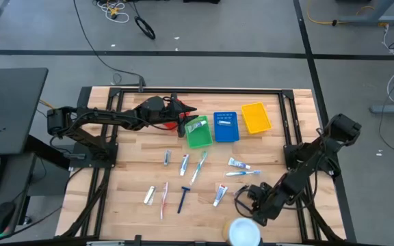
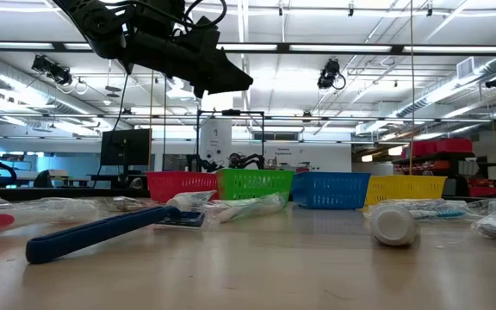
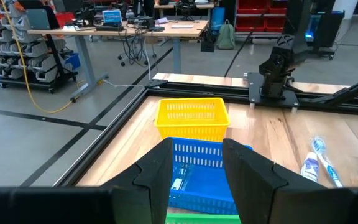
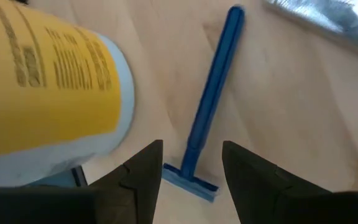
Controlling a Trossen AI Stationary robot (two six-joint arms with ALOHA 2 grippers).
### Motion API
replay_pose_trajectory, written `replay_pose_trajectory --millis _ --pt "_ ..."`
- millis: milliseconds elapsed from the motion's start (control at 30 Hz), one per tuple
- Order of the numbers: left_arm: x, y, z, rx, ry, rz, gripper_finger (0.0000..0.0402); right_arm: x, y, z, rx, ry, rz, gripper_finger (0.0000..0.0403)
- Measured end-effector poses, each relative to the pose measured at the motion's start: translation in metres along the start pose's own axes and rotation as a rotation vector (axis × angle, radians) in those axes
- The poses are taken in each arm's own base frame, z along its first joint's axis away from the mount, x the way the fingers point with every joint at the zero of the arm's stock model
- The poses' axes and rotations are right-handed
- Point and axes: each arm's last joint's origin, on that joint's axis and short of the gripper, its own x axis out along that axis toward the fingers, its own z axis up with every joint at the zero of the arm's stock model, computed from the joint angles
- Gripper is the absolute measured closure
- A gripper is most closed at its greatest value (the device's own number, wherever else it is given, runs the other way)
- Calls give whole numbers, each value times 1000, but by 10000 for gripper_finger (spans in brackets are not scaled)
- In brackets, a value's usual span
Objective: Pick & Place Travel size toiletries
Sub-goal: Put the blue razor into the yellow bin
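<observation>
White tubes [image 1: 237, 163], pale toothbrushes [image 1: 200, 167] and a blue razor [image 1: 184, 198] lie scattered flat on the table.

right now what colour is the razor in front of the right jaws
Blue all over, handle and head: the razor shows best in the right wrist view.

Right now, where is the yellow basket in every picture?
High view: yellow basket at the far right end of the basket row.
Low view: it is right of centre, rightmost basket.
Left wrist view: it is centred, beyond the open left gripper fingers.
Right wrist view: not in it.
Shared landmark: the blue basket beside it.
</observation>
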Motion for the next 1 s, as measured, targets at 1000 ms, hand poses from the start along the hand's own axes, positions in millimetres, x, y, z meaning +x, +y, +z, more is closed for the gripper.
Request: replay_pose_trajectory --millis 1000 --pt "0 0 0 3 0 1 254 22 6 -2 -92 90 -291 358"
